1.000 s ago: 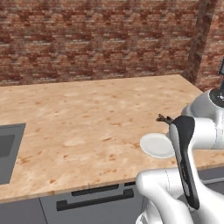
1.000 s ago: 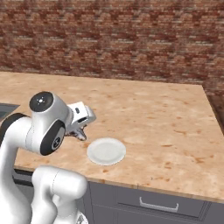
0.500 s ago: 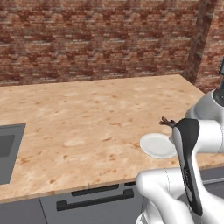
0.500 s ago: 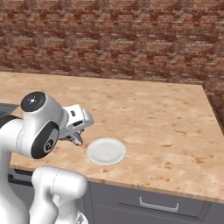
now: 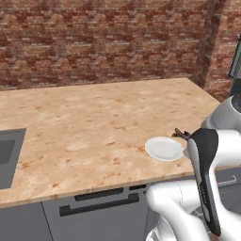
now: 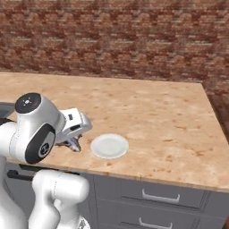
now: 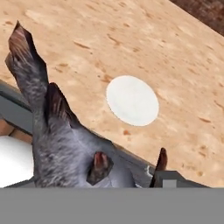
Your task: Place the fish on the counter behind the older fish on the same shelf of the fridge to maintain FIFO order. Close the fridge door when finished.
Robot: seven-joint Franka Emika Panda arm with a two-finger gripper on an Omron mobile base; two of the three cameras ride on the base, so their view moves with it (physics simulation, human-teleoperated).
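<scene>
Hand view shows the gripper point(image 7: 127, 168) with jaws apart straddling the grey-brown fish point(image 7: 57, 140), which it holds up off the counter, with a white plate point(image 6: 109, 146) on the counter beyond.

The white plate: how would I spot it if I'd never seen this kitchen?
Find the long tan wooden counter under the brick wall. Near its front edge, above the grey drawers, lies the white plate, beside the gripper. It is round, plain and bare, unlike the mottled grey fish close by.
</scene>
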